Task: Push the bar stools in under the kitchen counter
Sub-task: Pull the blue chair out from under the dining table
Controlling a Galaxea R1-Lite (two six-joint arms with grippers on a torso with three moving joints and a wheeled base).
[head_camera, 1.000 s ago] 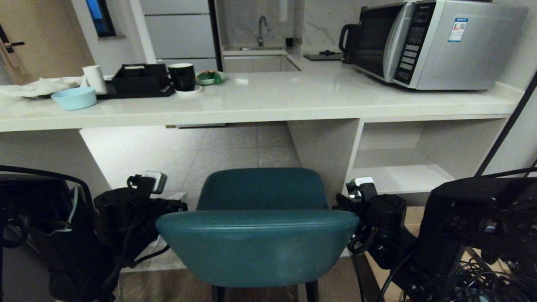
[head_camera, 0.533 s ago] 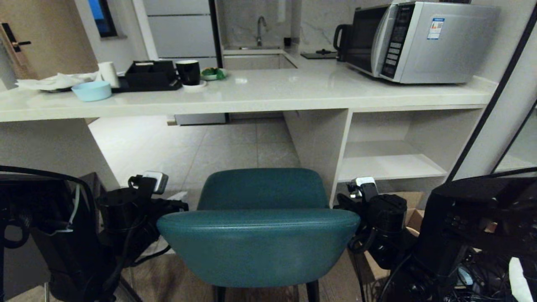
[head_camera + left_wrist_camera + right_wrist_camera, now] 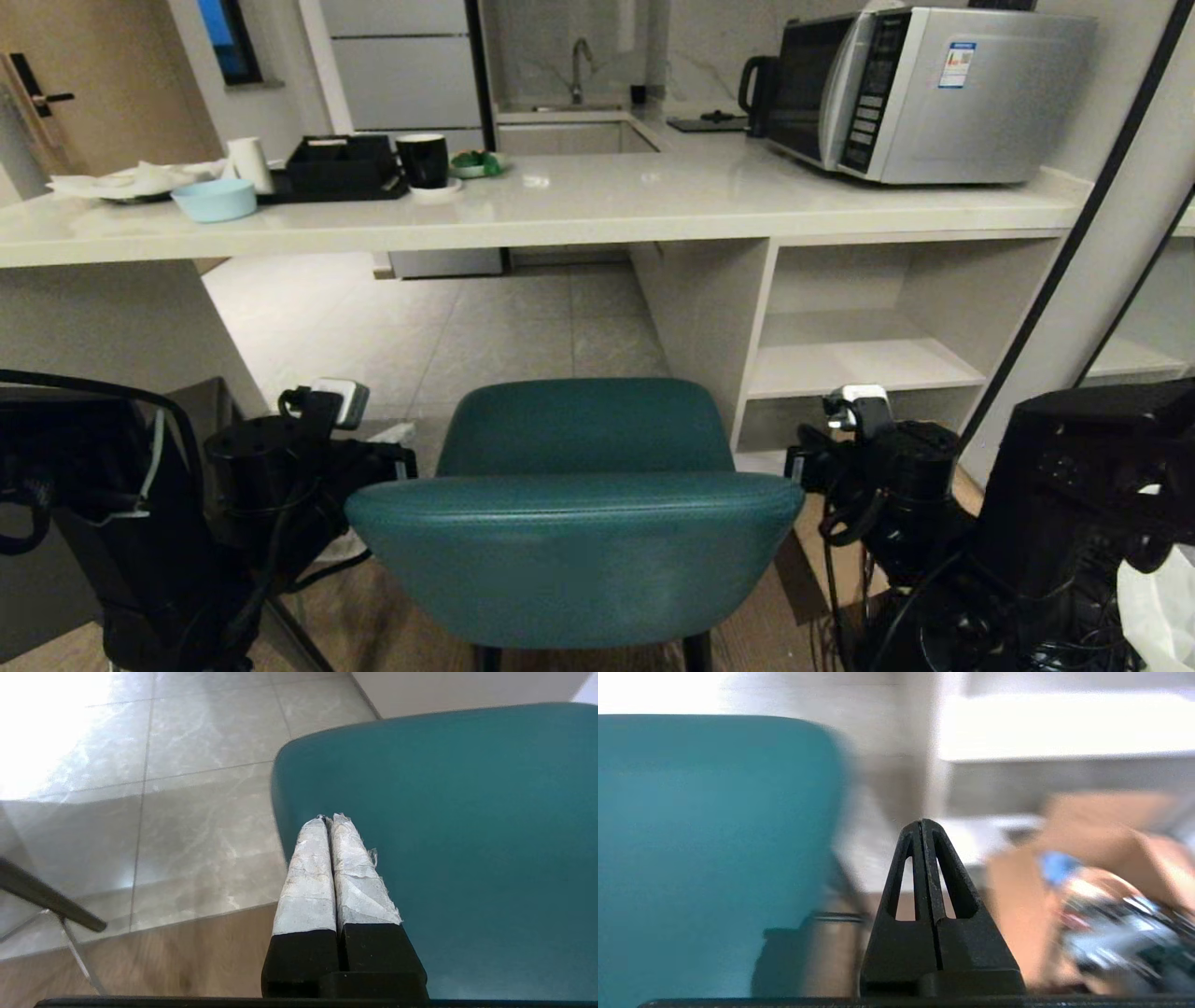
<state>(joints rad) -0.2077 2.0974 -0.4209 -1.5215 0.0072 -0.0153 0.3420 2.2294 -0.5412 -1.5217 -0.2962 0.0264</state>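
- Left gripper (image 3: pixel 329 820): fingers pressed together, empty, over the near left edge of the teal stool (image 3: pixel 579 504).
- Right gripper (image 3: pixel 922 823): together too, empty, just beside the stool's right side.
- The stool stands before the counter (image 3: pixel 597 210), not yet under.
- Push evenly from both sides of the backrest, aiming left of the shelves (image 3: pixel 868 359).
- The microwave (image 3: pixel 924 89) sticker is unreadable.

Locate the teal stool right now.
Head view: the teal stool sits bottom centre on the near side of the kitchen counter, facing the open gap under it, flanked by the left end effector and right end effector.
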